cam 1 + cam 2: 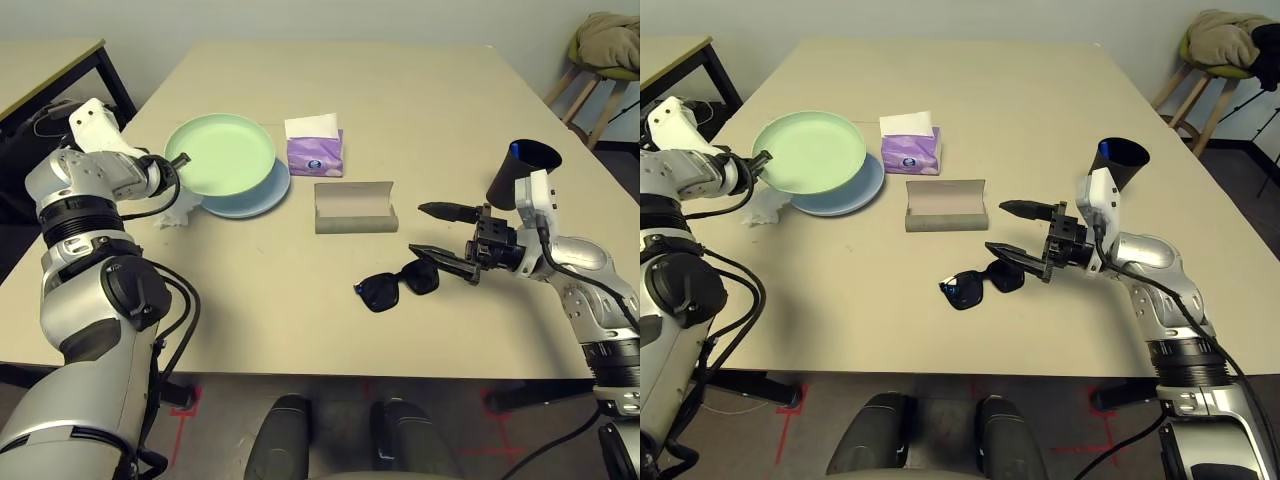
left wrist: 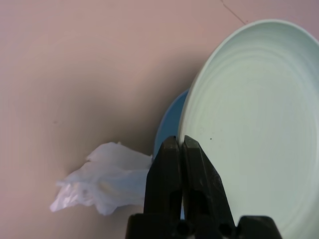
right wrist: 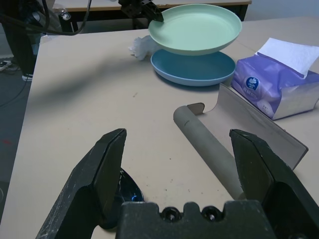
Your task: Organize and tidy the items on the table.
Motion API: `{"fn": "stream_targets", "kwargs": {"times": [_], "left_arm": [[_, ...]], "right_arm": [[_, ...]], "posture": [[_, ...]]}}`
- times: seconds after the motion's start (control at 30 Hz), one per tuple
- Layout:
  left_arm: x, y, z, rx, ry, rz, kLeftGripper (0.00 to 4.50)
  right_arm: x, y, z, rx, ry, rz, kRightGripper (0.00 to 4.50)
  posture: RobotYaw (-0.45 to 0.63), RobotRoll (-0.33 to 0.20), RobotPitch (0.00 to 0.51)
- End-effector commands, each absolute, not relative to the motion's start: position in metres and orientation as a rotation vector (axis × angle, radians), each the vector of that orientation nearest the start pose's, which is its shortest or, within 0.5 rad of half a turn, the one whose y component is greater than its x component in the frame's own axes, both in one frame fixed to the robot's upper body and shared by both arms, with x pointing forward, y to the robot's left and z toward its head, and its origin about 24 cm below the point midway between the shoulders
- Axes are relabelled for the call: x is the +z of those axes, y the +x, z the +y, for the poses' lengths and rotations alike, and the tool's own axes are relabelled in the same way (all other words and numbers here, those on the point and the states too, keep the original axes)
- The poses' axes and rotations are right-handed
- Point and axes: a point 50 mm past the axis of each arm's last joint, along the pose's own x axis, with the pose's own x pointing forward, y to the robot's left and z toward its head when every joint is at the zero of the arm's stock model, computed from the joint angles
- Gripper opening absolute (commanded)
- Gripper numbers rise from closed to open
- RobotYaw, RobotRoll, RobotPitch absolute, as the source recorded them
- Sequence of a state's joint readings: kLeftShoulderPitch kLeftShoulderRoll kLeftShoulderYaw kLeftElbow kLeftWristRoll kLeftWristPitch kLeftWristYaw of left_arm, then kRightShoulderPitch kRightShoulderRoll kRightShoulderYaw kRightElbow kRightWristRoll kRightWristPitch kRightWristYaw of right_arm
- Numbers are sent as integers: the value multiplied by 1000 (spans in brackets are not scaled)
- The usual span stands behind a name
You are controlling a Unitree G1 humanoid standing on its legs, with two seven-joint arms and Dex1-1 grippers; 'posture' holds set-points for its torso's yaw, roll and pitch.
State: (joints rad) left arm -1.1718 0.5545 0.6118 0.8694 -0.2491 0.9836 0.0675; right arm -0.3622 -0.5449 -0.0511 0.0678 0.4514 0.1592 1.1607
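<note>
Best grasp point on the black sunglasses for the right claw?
Probably the bridge between the two lenses of the black sunglasses, coming from above. They seem to lie flat on the table, so a level approach would likely just push them. The bridge is the narrowest part, and the open right claw already hangs beside them.

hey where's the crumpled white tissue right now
The crumpled white tissue lies on the table's left side, beside the light blue plate, just below the left claw.
</note>
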Motion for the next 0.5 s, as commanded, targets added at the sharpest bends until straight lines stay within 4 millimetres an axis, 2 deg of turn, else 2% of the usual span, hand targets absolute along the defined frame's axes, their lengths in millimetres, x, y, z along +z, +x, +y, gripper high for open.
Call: {"fn": "stream_targets", "kwargs": {"times": [0.03, 0.5], "left_arm": [[207, 382, 285, 234, -481, 474, 15], [196, 380, 278, 211, -524, 574, 15]], "right_arm": [[142, 282, -193, 1166, -162, -101, 4500], [147, 291, -194, 1040, -151, -124, 4500]], "posture": [[179, 0, 68], [180, 0, 68]]}}
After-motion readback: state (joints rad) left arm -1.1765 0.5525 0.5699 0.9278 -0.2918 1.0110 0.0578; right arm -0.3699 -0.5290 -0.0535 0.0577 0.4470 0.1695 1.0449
